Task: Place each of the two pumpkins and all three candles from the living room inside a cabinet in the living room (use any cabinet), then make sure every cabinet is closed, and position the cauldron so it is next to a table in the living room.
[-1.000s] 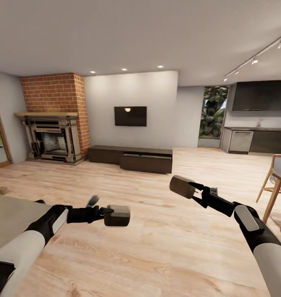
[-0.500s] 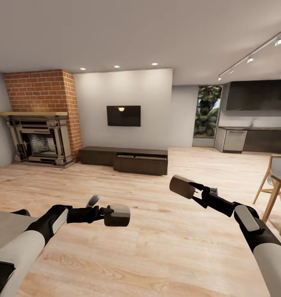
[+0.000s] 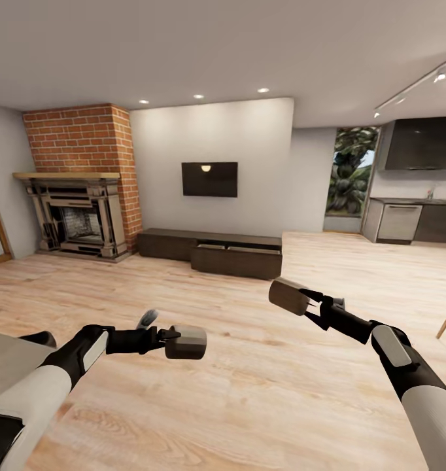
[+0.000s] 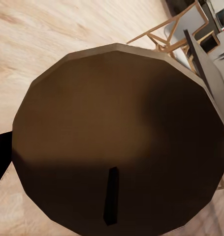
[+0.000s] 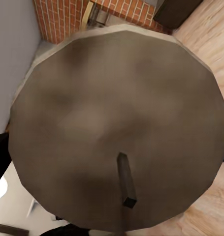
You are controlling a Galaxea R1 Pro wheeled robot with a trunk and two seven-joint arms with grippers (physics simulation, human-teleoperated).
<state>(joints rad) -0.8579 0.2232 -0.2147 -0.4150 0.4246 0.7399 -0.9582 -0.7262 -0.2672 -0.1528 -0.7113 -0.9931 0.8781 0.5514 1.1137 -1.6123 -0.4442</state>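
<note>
Both robot arms reach forward at about the same height over a bare wood floor (image 3: pixel 249 392). The left gripper (image 3: pixel 174 338) points toward the middle of the room and is clamped on a short tan candle (image 3: pixel 187 341) lying on its side. The right gripper (image 3: pixel 311 304) angles up and inward, clasping a second candle (image 3: pixel 288 296). In each wrist view the candle's round end, with a dark wick, sits close to the lens (image 4: pixel 116 142) (image 5: pixel 119 123).

Across the open floor, a long low dark cabinet (image 3: pixel 213 250) stands against the far wall under a wall-mounted television (image 3: pixel 210 178); its right drawer sticks out. A brick fireplace (image 3: pixel 79 190) is to the cabinet's left. The corner of a grey table (image 3: pixel 7 356) sits just beside the left forearm.
</note>
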